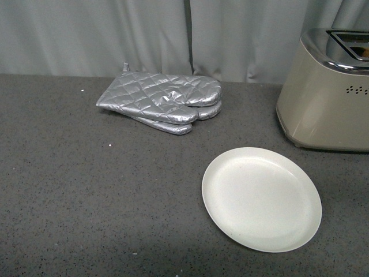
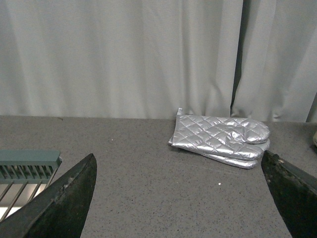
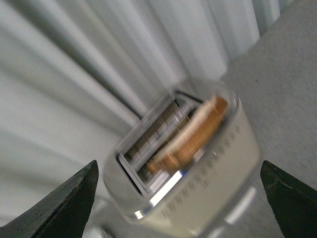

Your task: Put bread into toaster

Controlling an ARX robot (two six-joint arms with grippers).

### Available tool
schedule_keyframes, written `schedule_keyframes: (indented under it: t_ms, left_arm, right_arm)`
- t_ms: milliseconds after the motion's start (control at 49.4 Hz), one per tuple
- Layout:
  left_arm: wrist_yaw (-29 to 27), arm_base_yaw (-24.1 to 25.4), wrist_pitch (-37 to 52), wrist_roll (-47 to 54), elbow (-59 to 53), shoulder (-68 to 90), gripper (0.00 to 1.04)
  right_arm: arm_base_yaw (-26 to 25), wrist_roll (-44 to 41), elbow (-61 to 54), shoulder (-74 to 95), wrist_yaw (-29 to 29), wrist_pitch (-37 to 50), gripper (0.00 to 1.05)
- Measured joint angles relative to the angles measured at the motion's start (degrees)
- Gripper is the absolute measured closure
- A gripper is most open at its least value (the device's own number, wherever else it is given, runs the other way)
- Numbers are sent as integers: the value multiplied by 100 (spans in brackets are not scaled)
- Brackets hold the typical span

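Right wrist view, blurred: right gripper [image 3: 179, 198] spread wide and empty above the toaster [image 3: 198, 183]; bread [image 3: 190, 139] sits in the slot below it. Left gripper [image 2: 181, 198] likewise open, empty. Recommended: withdraw straight upward, clear of the chrome top.

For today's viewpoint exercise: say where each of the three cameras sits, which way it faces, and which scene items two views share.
Front view: on the robot's body, facing the plate, oven mitts and toaster; no arm shows.
Left wrist view: on the left arm, low, facing the curtain; open left pincer frames the oven mitts, shared with front.
Right wrist view: on the right arm, above the toaster holding bread; blurred; open right pincer.
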Motion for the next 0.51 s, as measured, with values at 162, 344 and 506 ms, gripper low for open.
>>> schedule_keyframes:
  t_ms: [162, 344, 506]
  left_arm:
    - [11, 0, 0, 2, 0, 0, 7]
    - [7, -2, -4, 2, 0, -9, 7]
    - [2, -2, -9, 2, 0, -7, 7]
  right_arm:
    - [752, -2492, -2559, -2177, -1303, 1692, 33]
    - [1014, -4068, -3193, -5193, -1449, -376, 61]
    - [236, -4389, -3195, -5998, -2245, -855, 86]
